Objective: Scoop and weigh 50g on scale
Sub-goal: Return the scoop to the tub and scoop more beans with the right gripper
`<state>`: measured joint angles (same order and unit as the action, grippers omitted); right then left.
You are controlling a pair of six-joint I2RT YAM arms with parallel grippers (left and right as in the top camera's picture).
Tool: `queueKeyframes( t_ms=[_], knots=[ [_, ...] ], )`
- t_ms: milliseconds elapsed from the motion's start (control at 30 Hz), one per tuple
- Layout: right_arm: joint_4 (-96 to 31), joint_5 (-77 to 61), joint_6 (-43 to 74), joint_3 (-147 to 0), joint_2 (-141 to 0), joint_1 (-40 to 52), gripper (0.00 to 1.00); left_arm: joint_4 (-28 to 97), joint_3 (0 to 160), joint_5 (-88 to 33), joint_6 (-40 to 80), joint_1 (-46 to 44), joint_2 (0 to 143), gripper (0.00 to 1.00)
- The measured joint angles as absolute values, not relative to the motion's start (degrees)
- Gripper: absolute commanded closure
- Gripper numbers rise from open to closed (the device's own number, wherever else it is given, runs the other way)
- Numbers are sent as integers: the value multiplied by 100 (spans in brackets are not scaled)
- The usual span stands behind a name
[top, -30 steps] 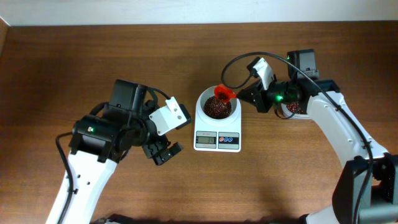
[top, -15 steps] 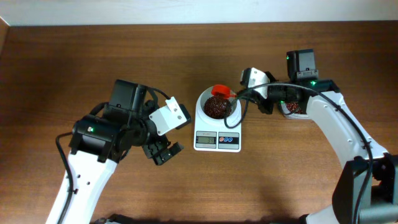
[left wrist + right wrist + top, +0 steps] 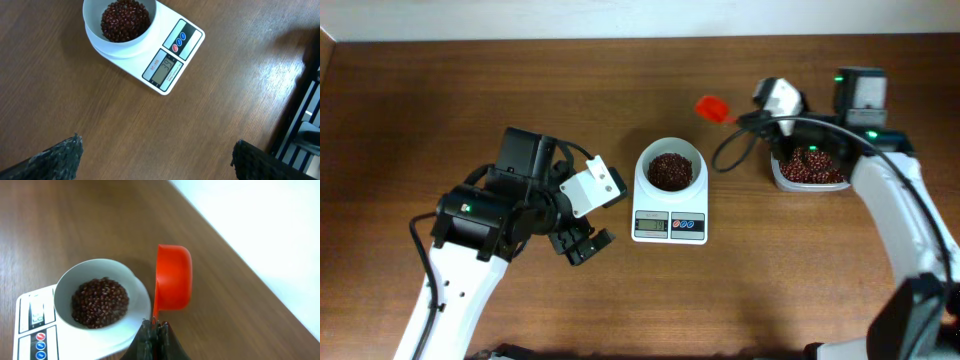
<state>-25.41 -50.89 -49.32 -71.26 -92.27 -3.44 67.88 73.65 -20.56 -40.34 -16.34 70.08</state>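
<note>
Left arm (image 3: pixel 450 280): white link shells, black joint housings, black cables looped near wrist, green indicator lit, white camera block fitted.
Left pincer (image 3: pixel 582 245): black; fingers (image 3: pixel 55 157) grey-speckled, rough-textured.
Right arm (image 3: pixel 895 205): same white-black build; green lights noted; long black cable loop.

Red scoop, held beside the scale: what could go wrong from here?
The right gripper pinches the red scoop only by its thin handle, so it could twist or slip. The right arm's black cable loops close to the scale; a swing might nudge it and upset the reading.
</note>
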Motion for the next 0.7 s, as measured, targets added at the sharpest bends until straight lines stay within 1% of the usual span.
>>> queueKeyframes(
  t_ms=[33, 67, 100, 133, 167, 233, 333, 467, 533, 600, 700],
  knots=[
    [-2749, -5037, -4746, -7148, -9004, -593, 96, 6785, 7365, -2056, -4034, -1634, 7008, 1],
    [-3218, -4716, -4547, -7201, -8764, -917, 96, 6792, 7365, -2053, -4034, -1634, 7008, 1],
    [-3433, -4292, -4425, -7223, -8582, -1232, 96, 6790, 7365, -2056, -4034, -1634, 7008, 1],
    [-3981, -3822, -4211, -7286, -8573, -1321, 96, 6790, 7365, -2056, -4034, -1634, 7008, 1],
    [-4235, -3430, -4049, -7286, -8576, -1400, 96, 6792, 7365, -2056, -4034, -1634, 7008, 1],
    [-4582, -2309, -3540, -7284, -8582, -1575, 96, 6788, 7365, -2056, -4034, -1634, 7011, 1],
    [-4746, -1404, -3306, -7175, -8602, -1577, 96, 6790, 7365, -2056, -4034, -1634, 7011, 1],
    [-4713, -1125, -3273, -7166, -9212, -1577, 96, 6792, 7365, -2053, -4034, -1634, 7011, 1],
    [-4630, -1131, -3024, -7155, -9452, -1577, 96, 6790, 7365, -2053, -4034, -1634, 7011, 1],
    [-4630, -1363, -2827, -7155, -9465, -1577, 96, 6790, 7365, -2056, -4034, -1634, 7011, 1],
    [-4630, -2215, -2655, -7155, -9483, -1577, 96, 6790, 7365, -2056, -4034, -1634, 7011, 1]
  ],
)
